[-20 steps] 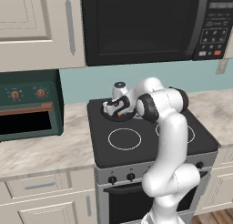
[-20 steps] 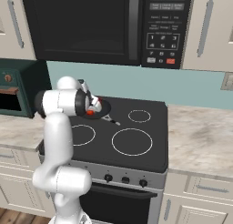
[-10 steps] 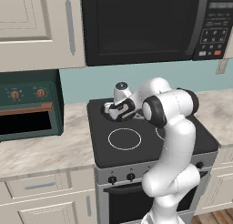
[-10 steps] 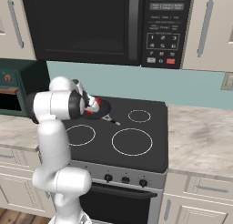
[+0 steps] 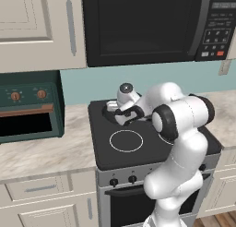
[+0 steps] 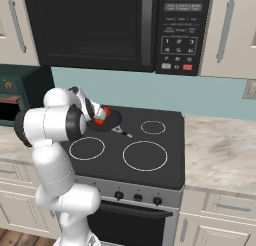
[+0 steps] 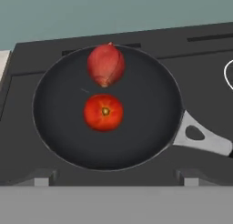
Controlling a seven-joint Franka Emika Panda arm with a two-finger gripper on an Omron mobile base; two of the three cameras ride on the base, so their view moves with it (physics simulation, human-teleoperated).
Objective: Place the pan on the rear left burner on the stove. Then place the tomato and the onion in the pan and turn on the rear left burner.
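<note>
The black pan sits at the rear left of the stove, covering the rear left burner. Inside it lie the tomato at the middle and the reddish onion just beyond it, apart from each other. The pan's silver handle points to the right. My gripper hovers open over the pan's near rim, holding nothing; its fingertips stand wide apart. From the base, the gripper hangs just above the pan, where red shows beside the hand.
Black knobs line the stove's silver front panel. White rings mark the front left, front right and rear right burners. A dark green countertop oven stands on the left counter; a microwave hangs overhead.
My elbow has sunk and swung a little while the hand stays over the pan. Gripper still open; tomato, onion and pan have not moved.
</note>
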